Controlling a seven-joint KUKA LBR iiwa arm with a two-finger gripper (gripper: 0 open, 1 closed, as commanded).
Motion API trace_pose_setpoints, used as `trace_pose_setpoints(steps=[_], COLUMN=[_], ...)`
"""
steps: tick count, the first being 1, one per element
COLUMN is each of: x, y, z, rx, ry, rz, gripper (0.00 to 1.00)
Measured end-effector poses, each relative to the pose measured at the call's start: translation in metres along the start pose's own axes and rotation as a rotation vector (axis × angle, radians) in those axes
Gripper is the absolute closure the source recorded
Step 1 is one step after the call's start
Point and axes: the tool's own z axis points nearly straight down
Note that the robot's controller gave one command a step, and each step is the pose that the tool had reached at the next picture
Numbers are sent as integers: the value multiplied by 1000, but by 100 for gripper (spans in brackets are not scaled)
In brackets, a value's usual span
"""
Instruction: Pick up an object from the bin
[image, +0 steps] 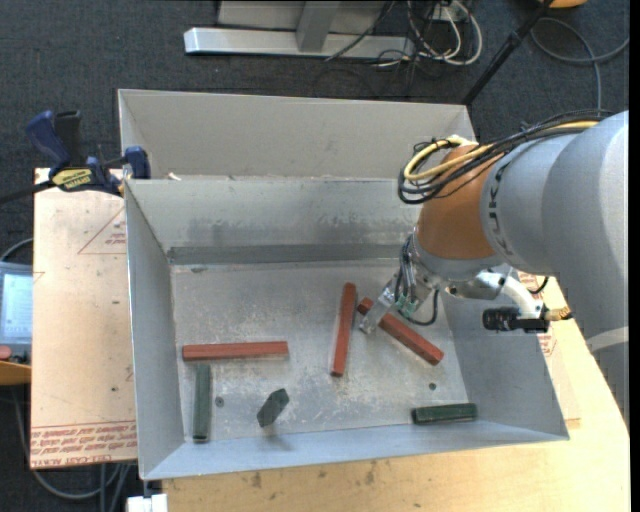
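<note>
Bright, even light fills the bin (300, 215), its metal walls faintly gleaming, shadows soft and short.

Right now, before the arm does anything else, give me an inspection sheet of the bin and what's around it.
Surface: grey metal bin, floor scuffed.
Job's things: slanted red bar at the right, its upper end by the claw.
Clutter: left red bar lying flat; middle red bar running front to back; long green bar at the front left; small dark block; short green bar at the front right.
Grippers: claw at the slanted red bar's upper end; contact cannot be told.
Cables: yellow and black loops on the arm; floor cables behind the bin.
Surroundings: dark floor; grey metal base.
</note>
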Motion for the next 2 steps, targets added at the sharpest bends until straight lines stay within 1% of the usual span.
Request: trace_pose_setpoints(steps=[2], x=[-1], y=[2], z=[-29], rx=[-1], ry=[0], rz=[-6], gripper=[100])
